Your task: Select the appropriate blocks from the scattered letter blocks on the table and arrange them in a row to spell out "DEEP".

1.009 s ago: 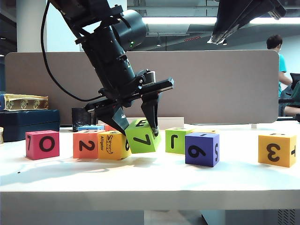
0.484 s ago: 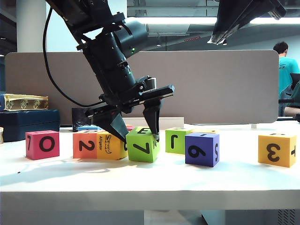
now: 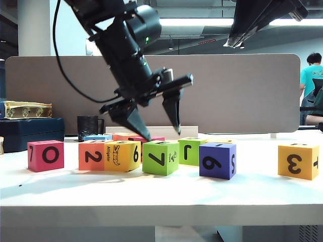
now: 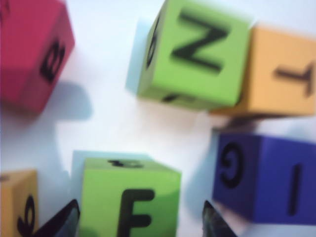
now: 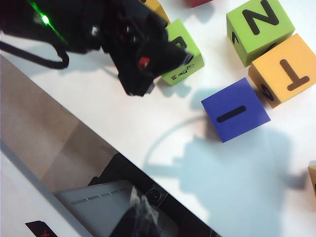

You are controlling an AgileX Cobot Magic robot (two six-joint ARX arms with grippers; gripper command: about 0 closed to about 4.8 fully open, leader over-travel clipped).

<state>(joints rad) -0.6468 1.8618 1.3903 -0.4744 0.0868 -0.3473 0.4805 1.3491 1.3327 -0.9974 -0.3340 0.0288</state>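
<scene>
Left arm leans over the row of blocks.

The left gripper (image 3: 161, 131) hangs at 12 o'clock over the green 7 block (image 3: 160, 158), jaws apart, holding nothing. That block sits flat on the desk (image 3: 161, 194), beside the yellow Alligator block (image 3: 122, 156). The right gripper (image 3: 237, 43) waits high at 2 o'clock, jaws together.

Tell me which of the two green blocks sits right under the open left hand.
The green block showing 7, third in the front row beside the yellow Alligator block. The left hand hangs open above it; the other green block lies farther back and right.
</scene>
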